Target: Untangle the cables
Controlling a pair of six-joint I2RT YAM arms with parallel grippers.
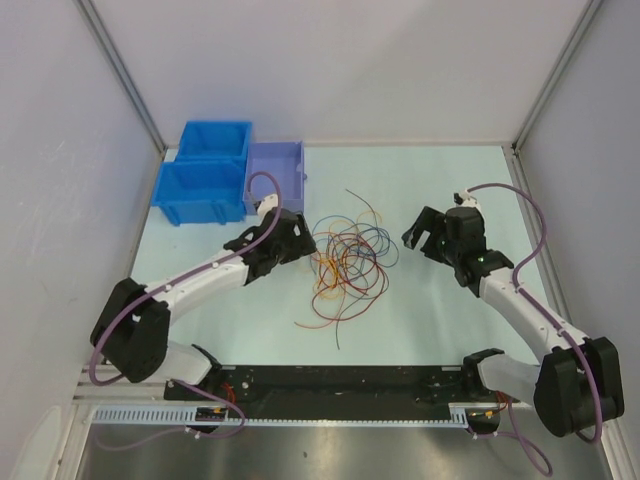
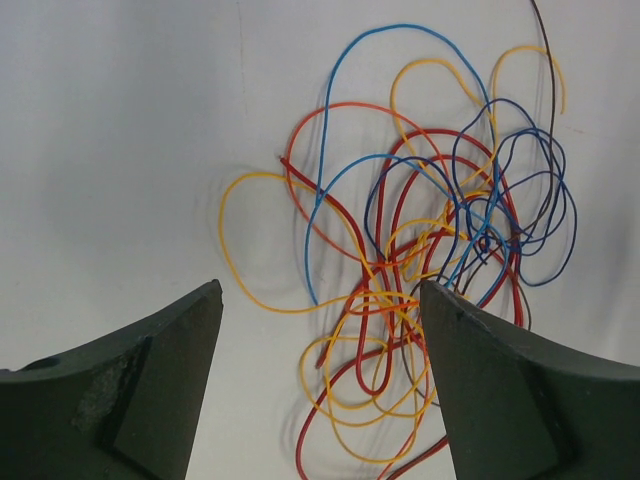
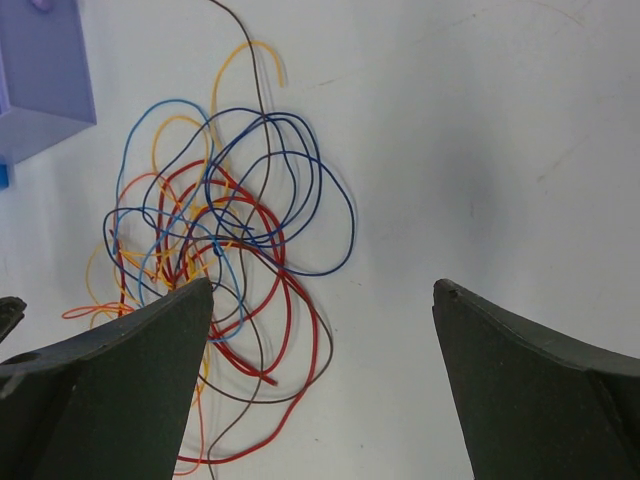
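At the near edge of the table (image 1: pixel 430 320), the two arm bases sat on a dark rail (image 1: pixel 330 380), and both arms reached forward over the pale surface toward its middle.

The left gripper (image 1: pixel 300 238) was held low just left of the cables (image 1: pixel 345 262), pointing at them. Its jaws stood wide apart and had hold of nothing. In the left wrist view, the left gripper (image 2: pixel 320 300) looked down on the cables (image 2: pixel 450 230), which lay on the table ahead of the fingertips and slightly toward the right finger (image 2: pixel 520 390). The lowest red and orange loops showed in the gap between the two fingers. Whether any wire touched a finger could not be told.

The right gripper (image 1: pixel 420 235) hovered to the right of the tangle, apart from it, with bare table between. Its jaws were also spread wide and empty. In the right wrist view, the right gripper (image 3: pixel 322 290) had the cables (image 3: pixel 230 215) off to the left, beyond and partly behind its left finger (image 3: pixel 110 390). The space between the fingers showed mostly bare table.

The cables lay in one loose knot of red, orange, yellow, blue and dark wires at the table's middle, between the two grippers, with a few single strands trailing outward.

Farther back on the left stood a purple bin (image 1: pixel 275 175), near the left gripper, and two blue bins (image 1: pixel 200 190) beside it.
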